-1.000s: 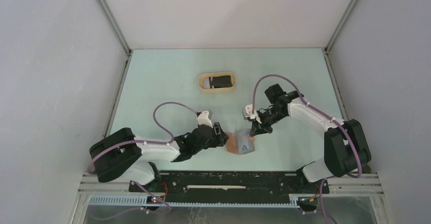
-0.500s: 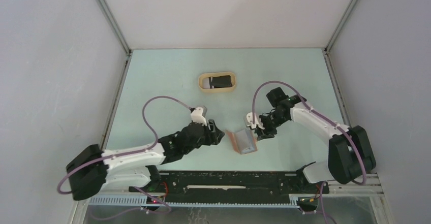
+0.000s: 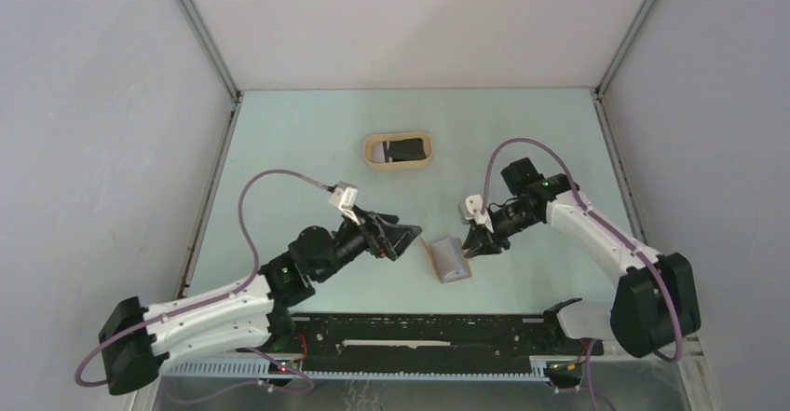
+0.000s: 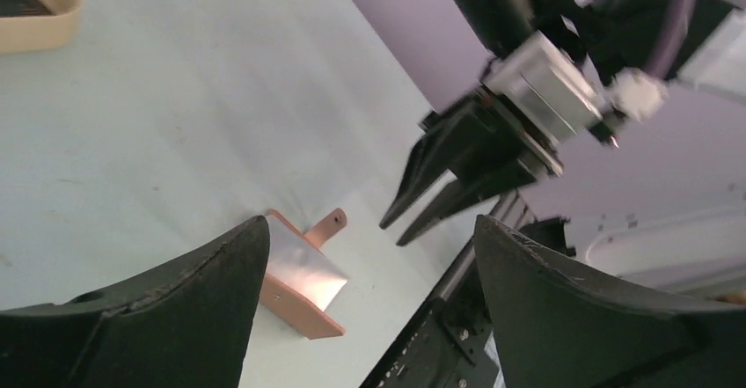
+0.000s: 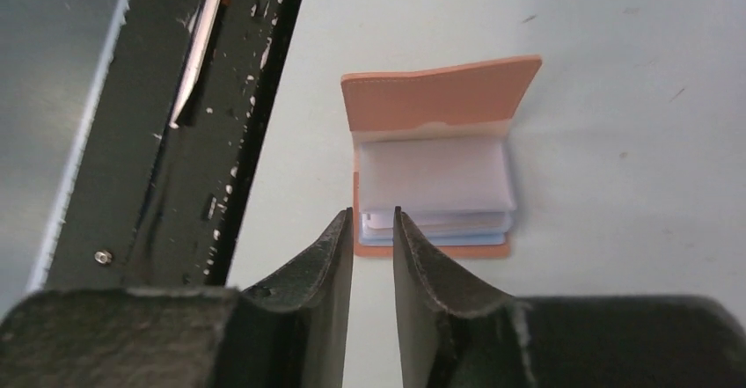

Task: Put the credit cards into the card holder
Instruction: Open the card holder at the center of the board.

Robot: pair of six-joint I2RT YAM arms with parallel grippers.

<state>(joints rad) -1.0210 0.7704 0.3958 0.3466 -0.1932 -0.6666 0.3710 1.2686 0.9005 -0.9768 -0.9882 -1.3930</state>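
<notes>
The card holder (image 3: 450, 260) lies open near the table's front edge, with a reddish-brown cover and pale sleeves inside. It also shows in the left wrist view (image 4: 299, 274) and in the right wrist view (image 5: 435, 159). A dark credit card (image 3: 402, 149) lies in the tan oval tray (image 3: 373, 141) at the back. My left gripper (image 3: 402, 239) is wide open and empty, raised to the left of the holder (image 4: 369, 230). My right gripper (image 3: 470, 243) is just right of the holder, apart from it, its jaws a narrow gap apart and empty (image 5: 371, 216).
The black base rail (image 3: 419, 332) runs along the front edge close in front of the holder, and shows in the right wrist view (image 5: 202, 115). The tray's corner shows in the left wrist view (image 4: 44, 18). Enclosure walls stand on the left, right and back.
My left gripper has let go, lifted and pulled back to the left of the holder, opening wide. My right gripper has drawn slightly right off the holder. The holder now lies open.
</notes>
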